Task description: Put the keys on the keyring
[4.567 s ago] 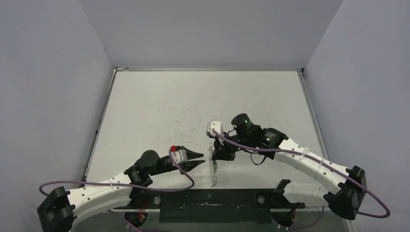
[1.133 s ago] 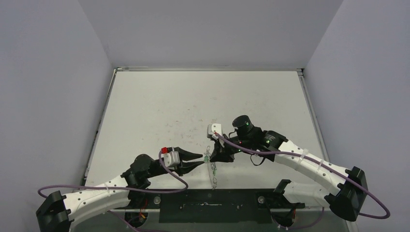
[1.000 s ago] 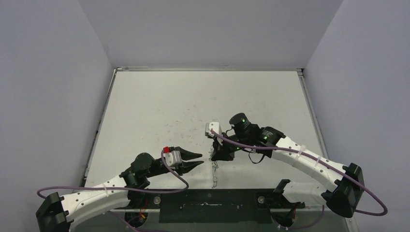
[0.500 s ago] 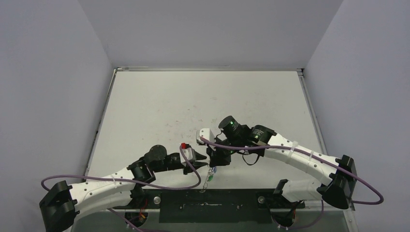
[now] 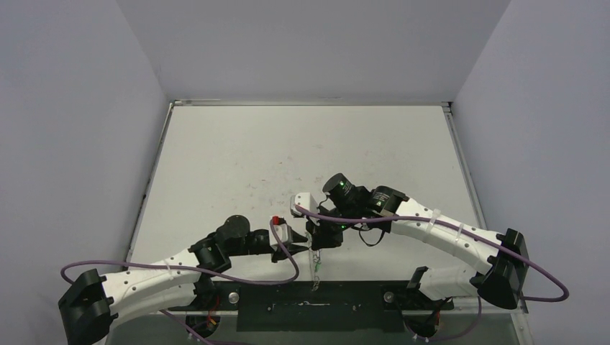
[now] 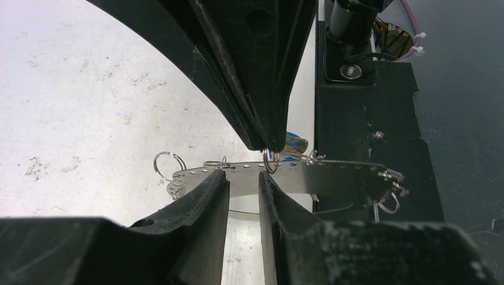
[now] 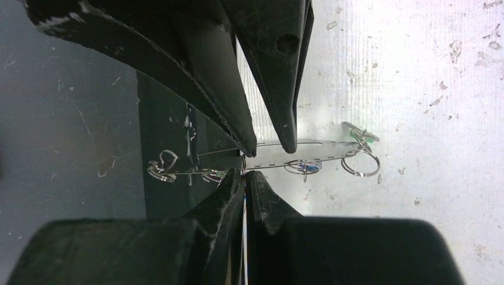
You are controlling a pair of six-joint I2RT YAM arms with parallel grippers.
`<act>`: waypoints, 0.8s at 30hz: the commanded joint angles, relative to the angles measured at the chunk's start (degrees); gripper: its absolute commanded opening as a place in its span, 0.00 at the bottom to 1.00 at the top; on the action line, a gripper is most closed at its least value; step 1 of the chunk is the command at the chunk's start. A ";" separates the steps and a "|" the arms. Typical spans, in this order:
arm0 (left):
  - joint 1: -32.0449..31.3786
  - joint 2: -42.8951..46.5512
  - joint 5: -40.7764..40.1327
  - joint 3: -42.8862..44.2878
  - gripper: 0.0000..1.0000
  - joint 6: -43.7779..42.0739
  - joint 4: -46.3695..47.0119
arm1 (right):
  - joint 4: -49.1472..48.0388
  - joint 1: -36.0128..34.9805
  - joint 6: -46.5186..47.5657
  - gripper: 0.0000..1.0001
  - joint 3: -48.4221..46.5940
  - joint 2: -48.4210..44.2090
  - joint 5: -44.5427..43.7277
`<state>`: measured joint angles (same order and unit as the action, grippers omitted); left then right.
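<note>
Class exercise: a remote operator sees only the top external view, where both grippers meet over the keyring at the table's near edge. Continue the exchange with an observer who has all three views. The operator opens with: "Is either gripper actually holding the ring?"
Observer: Yes. The right wrist view shows the right gripper shut on the keyring, which is a thin perforated band.
Operator: And the left one?
Observer: In its own wrist view the left gripper is open. The band shows across the gap, unclamped.
Operator: Any key near the grip?
Observer: A blue key head sits beside the right gripper's tips. I cannot tell whether it is threaded on.
</note>
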<state>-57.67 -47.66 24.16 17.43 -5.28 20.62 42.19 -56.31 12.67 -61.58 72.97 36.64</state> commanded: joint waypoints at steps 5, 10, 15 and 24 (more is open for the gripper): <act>-0.34 4.45 1.26 3.34 0.26 -1.95 -7.94 | -2.35 -0.42 -0.04 0.00 -2.67 0.33 -0.78; -0.42 3.14 2.73 2.04 0.26 0.27 -0.65 | -2.64 -0.75 -0.19 0.00 -2.83 0.72 -0.70; -0.49 -0.75 3.67 3.26 0.26 0.54 2.28 | -2.56 -0.89 -0.27 0.00 -2.75 0.82 -0.72; -0.78 -3.32 5.19 3.93 0.21 1.00 4.71 | -2.55 -1.02 -0.19 0.00 -2.62 1.01 -1.22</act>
<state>-58.06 -51.00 27.40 18.44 -5.04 20.58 42.09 -56.73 12.64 -61.63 74.26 35.88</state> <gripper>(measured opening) 0.218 0.034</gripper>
